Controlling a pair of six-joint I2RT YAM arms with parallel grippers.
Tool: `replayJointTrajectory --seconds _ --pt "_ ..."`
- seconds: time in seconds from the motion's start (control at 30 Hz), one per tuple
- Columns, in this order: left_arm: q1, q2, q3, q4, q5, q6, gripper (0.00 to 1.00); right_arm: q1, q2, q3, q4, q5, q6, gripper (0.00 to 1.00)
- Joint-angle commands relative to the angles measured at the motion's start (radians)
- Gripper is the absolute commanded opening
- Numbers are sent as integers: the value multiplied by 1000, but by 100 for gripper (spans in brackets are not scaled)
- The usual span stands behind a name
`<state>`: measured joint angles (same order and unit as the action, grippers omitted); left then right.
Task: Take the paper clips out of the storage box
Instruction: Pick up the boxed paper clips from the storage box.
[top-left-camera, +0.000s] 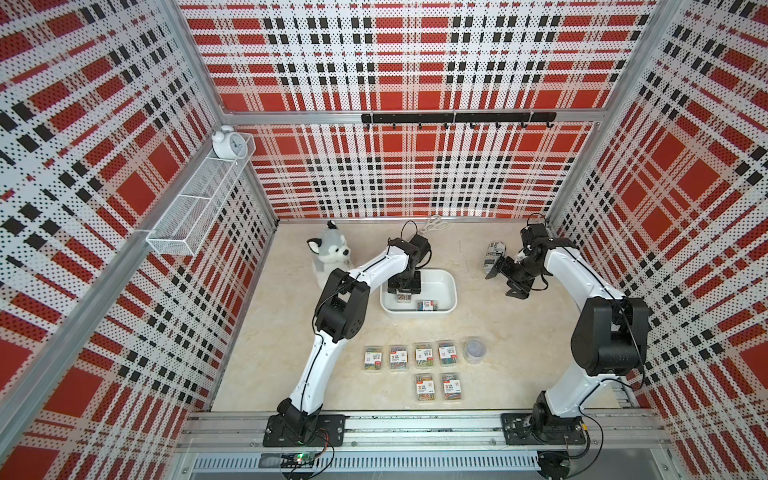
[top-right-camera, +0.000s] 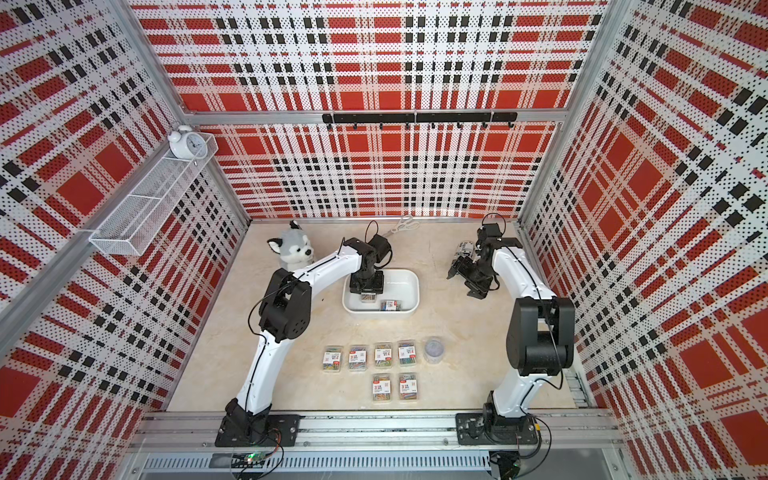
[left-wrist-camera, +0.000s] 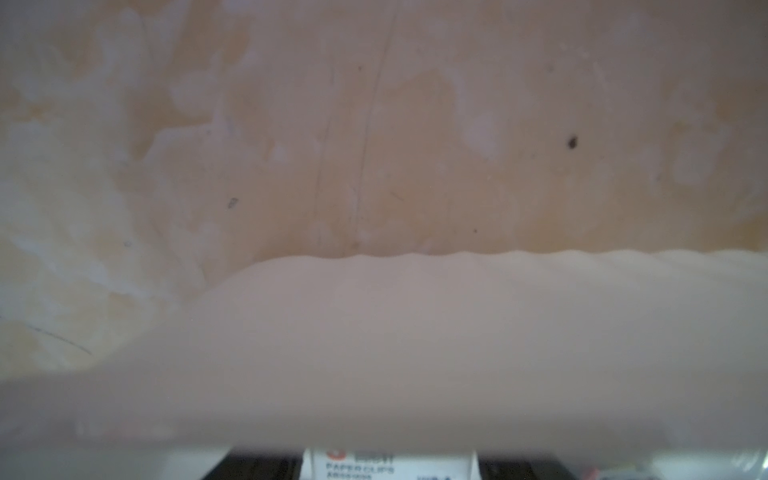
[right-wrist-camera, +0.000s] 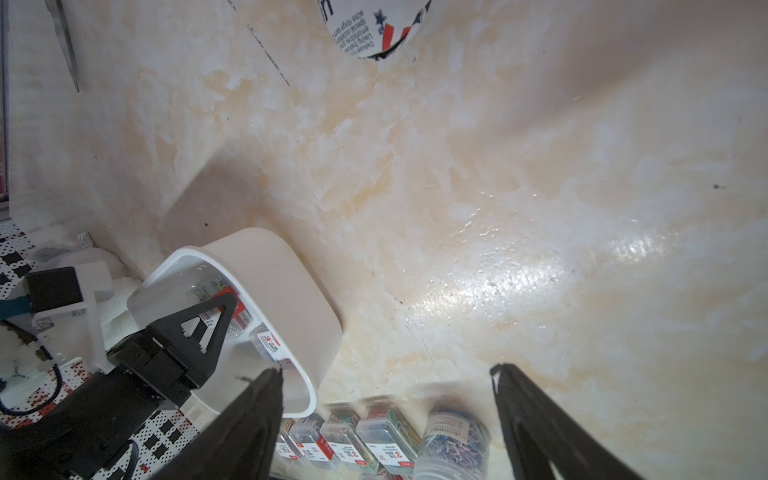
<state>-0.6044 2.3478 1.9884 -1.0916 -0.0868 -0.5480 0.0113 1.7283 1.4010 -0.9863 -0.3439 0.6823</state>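
Note:
The white storage box (top-left-camera: 451, 286) (top-right-camera: 413, 282) stands mid-table. My left gripper (top-left-camera: 402, 296) (top-right-camera: 367, 296) reaches down into its left half. In the left wrist view a labelled paper clip case (left-wrist-camera: 390, 463) fills the gap between the black fingers, under the box's blurred wall (left-wrist-camera: 415, 353). Another paper clip case (top-left-camera: 427, 306) (top-right-camera: 390, 306) lies on the box floor to its right. Several cases (top-left-camera: 423, 354) and a round clear tub (top-left-camera: 475, 350) (right-wrist-camera: 453, 444) sit on the table in front. My right gripper (top-left-camera: 503, 282) (right-wrist-camera: 386, 378) hangs open and empty, right of the box.
A printed cylinder (top-left-camera: 494, 253) (right-wrist-camera: 374, 29) lies just behind the right gripper. A plush dog (top-left-camera: 330, 253) sits left of the box, behind the left arm. Scissors (top-left-camera: 436, 224) lie at the back wall. A wire-mesh basket (top-left-camera: 195, 208) with a clock hangs on the left wall.

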Motion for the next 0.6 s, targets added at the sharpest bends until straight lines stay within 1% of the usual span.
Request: replayJointTrajectory --seconds 0.0,0.17,0.33,0.43,0.57 --pt "4 21 21 -14 -4 9 59 7 10 14 -12 3 6 84" --pt "5 -3 26 -17 -14 6 54 6 4 6 -11 5 5 85" --pt "-9 -71 107 -35 -49 3 54 6 -1 -2 -3 -9 8 85" --pt "-16 -115 168 -60 -47 -20 54 7 -4 -10 2 -12 9 85" --pt "-31 -193 159 -76 -46 -54 54 7 0 -2 -1 -17 9 84"
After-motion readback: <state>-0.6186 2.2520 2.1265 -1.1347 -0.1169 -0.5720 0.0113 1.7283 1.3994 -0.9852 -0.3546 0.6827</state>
